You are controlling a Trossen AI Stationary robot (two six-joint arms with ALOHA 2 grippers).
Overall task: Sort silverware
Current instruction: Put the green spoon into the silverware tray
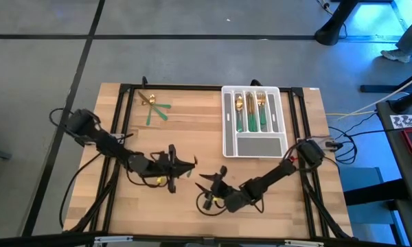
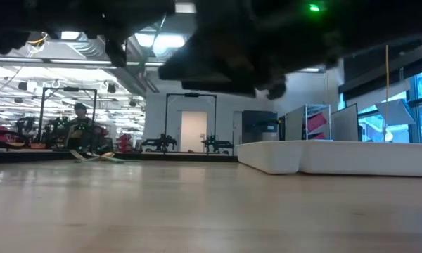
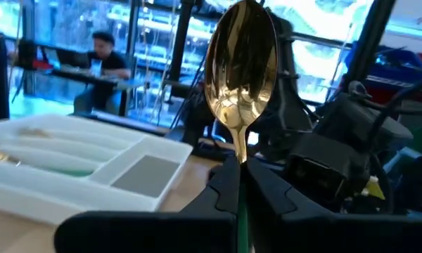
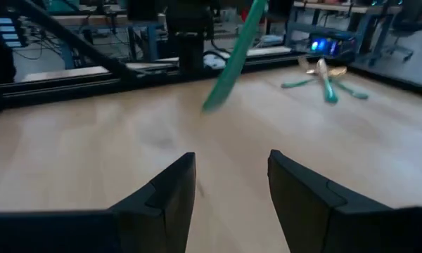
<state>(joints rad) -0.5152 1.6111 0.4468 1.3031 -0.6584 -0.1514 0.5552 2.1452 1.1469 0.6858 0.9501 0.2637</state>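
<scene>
Gold and green mark the silverware: from above, several pieces lie in the slots of the tray (image 1: pixel 253 121), while a small loose heap (image 1: pixel 154 108) sits well to the tray's left, near the table's far edge. The left gripper (image 1: pixel 187 165) hangs over the wood to the near left of the tray, and the right gripper (image 1: pixel 207 181) sits just beside it, nearer still to the front edge. With both arms this close, a careless swing toward the tray could knock one into the other.

At table height the tray (image 2: pixel 337 156) shows as a pale block on the right and the loose pieces (image 2: pixel 93 155) as a low cluster far off on the left; the arms are only dark shapes overhead.

Past the left wrist, the spoon (image 3: pixel 240 72) stands bowl up, its slim green handle pinched between that gripper's closed fingers (image 3: pixel 221 190) (a narrow hold, high on the handle). The tray (image 3: pixel 70 172) lies beyond it. A hold that thin may let the spoon pivot or slip during the carry, so it could land across a divider or in the wrong slot.

Past the right wrist, its fingers (image 4: pixel 170 193) stand apart and empty above bare wood, the green handle (image 4: pixel 233 56) hanging just ahead and the loose heap (image 4: pixel 325 77) farther off. Brushing that handle could twist the spoon loose.
</scene>
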